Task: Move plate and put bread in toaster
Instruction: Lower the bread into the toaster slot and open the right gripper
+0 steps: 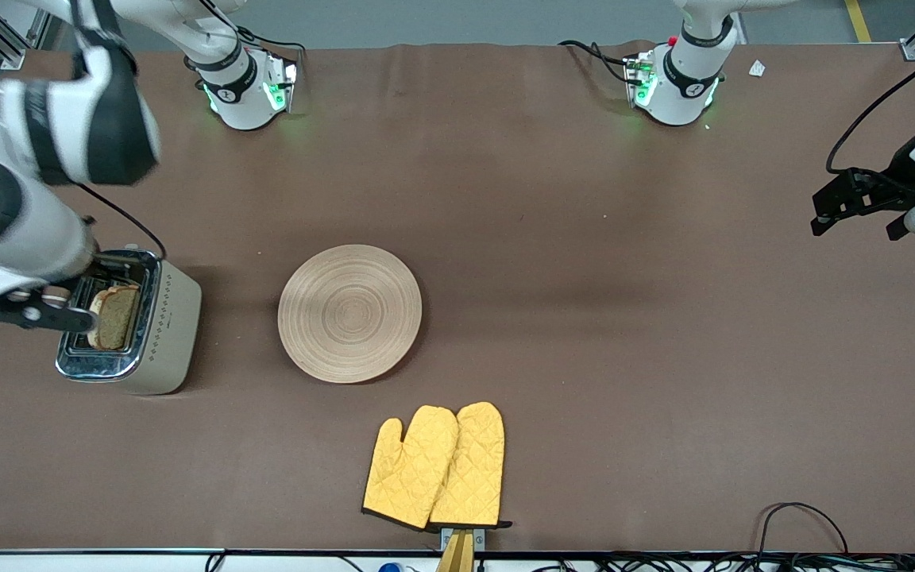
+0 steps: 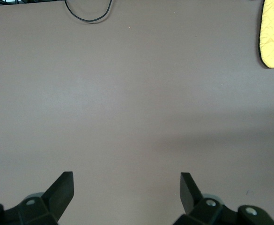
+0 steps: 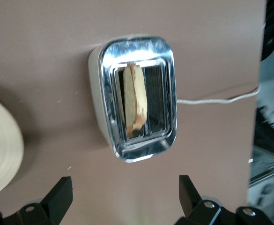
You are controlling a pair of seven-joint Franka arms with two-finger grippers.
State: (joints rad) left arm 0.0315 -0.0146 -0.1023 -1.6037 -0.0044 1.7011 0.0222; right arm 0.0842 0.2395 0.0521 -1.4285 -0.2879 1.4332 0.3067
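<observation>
The bread stands on edge in a slot of the toaster, which sits at the right arm's end of the table, about midway between the edge where the arm bases stand and the edge nearest the front camera. The slice sticks up out of the chrome top and leans a little. Its long axis follows the slot, running from the bases' edge toward the front camera's edge. The right gripper hovers over the toaster with its fingers apart and nothing between them; the bread lies straight below it, so this arm is by far the nearer one. The plate lies flat mid-table, beside the toaster and apart from it. The left gripper waits, fingers spread and empty, over bare table at the left arm's end.

I judge the slice is in but not fully seated.
</observation>
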